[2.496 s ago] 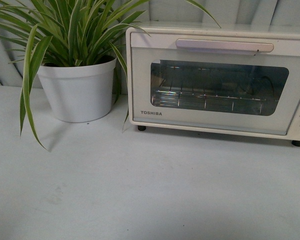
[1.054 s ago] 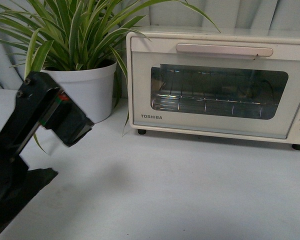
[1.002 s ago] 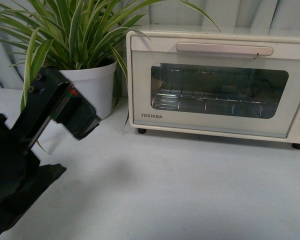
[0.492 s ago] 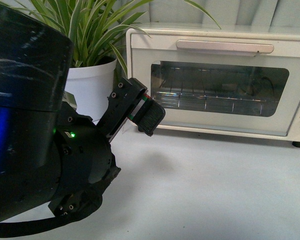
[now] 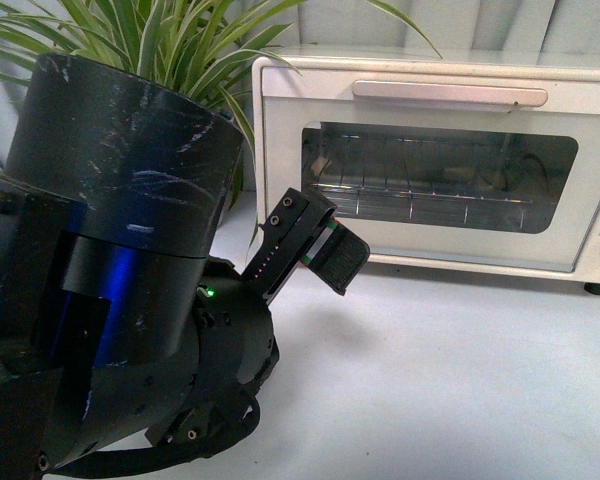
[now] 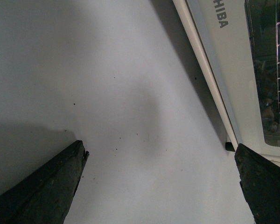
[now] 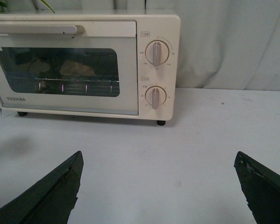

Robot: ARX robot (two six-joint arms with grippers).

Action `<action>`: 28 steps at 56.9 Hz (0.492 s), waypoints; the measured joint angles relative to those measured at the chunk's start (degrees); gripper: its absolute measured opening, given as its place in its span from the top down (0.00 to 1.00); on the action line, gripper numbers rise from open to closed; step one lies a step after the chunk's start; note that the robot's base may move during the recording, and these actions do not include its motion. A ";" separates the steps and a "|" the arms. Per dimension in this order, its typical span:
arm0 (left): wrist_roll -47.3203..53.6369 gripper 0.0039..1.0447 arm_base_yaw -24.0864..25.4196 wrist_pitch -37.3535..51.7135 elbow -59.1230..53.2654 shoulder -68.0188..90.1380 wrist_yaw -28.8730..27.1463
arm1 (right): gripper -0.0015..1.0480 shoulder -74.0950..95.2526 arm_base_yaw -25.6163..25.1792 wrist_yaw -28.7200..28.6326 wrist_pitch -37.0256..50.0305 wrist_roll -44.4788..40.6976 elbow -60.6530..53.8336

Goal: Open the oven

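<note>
The cream-white TOSHIBA oven [image 5: 430,160] stands at the back right of the table, door shut, with its long bar handle [image 5: 448,94] across the top of the glass window. It also shows in the right wrist view [image 7: 84,65] and partly in the left wrist view [image 6: 233,70]. My left arm fills the left of the front view; its gripper [image 5: 325,250] is open and empty, low in front of the oven's lower left corner. In the left wrist view the left gripper [image 6: 161,154] is spread wide over bare table. My right gripper [image 7: 158,161] is open and empty, well back from the oven.
A potted plant with long striped leaves [image 5: 170,40] stands left of the oven, mostly behind my left arm. Two control knobs [image 7: 156,52] sit on the oven's right panel. White table surface [image 5: 460,380] lies in front of the oven. A pale curtain [image 7: 233,42] hangs behind.
My left arm has come in from the lower left and moved right and forward; its gripper went from beside the plant pot to in front of the oven's lower left corner. The oven door stays shut.
</note>
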 joint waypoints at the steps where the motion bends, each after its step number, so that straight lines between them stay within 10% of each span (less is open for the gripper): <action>1: -0.02 0.06 -0.02 0.00 0.02 0.04 0.00 | 0.09 0.00 0.00 0.00 0.00 -0.02 0.00; 14: -0.13 0.06 0.00 0.00 0.11 0.20 0.13 | 0.09 1.86 -1.14 -4.31 0.55 3.45 0.09; 28: -0.13 0.06 0.13 -0.04 0.15 0.22 0.31 | 0.09 33.33 2.47 -1.81 20.13 9.25 11.39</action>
